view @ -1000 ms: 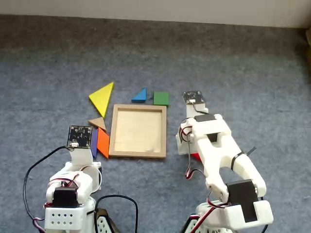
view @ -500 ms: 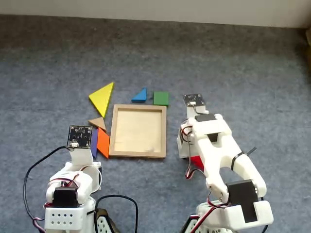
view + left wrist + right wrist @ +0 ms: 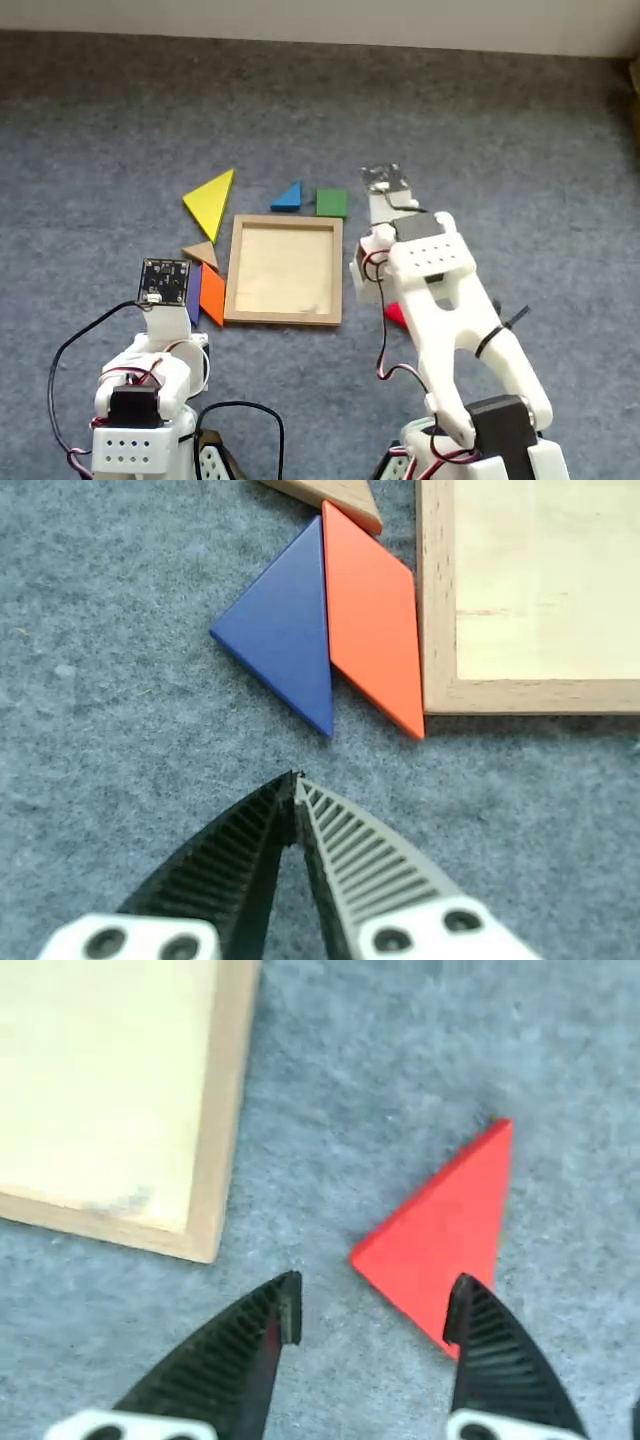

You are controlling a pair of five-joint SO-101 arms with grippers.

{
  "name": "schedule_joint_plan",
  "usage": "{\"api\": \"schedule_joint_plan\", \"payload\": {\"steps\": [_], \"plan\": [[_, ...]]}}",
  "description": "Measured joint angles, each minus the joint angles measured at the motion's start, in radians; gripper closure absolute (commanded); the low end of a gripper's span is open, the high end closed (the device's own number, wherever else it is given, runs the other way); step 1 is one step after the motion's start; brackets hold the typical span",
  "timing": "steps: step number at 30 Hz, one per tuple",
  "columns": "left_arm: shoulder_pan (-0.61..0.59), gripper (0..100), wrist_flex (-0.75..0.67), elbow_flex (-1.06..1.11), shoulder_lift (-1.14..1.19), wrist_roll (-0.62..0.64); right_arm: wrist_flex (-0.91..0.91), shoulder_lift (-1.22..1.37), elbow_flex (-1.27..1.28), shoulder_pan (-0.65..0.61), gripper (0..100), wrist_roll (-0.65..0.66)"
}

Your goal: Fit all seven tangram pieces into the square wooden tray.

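Above red triangle, right fingers apart

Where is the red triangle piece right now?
In the high view the red triangle lies flat on the carpet, right of the wooden tray near its front corner, apart from it, beneath the open right gripper.

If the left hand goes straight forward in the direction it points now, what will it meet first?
Most likely the blue triangle, near its closest corner. How high the left hand is above the carpet is unclear, so it might pass over.
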Motion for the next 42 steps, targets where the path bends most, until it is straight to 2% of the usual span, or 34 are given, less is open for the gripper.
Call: {"api": "schedule_joint_plan", "payload": {"steps": [8, 13, 21, 30, 37, 42], "plan": [[0.000, 99, 0.000, 0.000, 0.000, 0.000, 0.031, 0.117, -0.172, -0.117, 76.3, -0.034], [0.000, 99, 0.000, 0.000, 0.000, 0.000, 0.115, 0.213, -0.238, -0.115, 66.5, -0.081], [0.000, 99, 0.000, 0.000, 0.000, 0.000, 0.166, 0.095, -0.184, -0.087, 66.3, -0.060], [0.000, 99, 0.000, 0.000, 0.000, 0.000, -0.057, -0.086, 0.169, 0.012, 66.0, -0.051], [0.000, 99, 0.000, 0.000, 0.000, 0.000, -0.196, -0.087, 0.259, 0.028, 66.0, -0.048], [0.000, 99, 0.000, 0.000, 0.000, 0.000, -0.226, -0.089, 0.265, 0.026, 66.0, -0.048]]}}
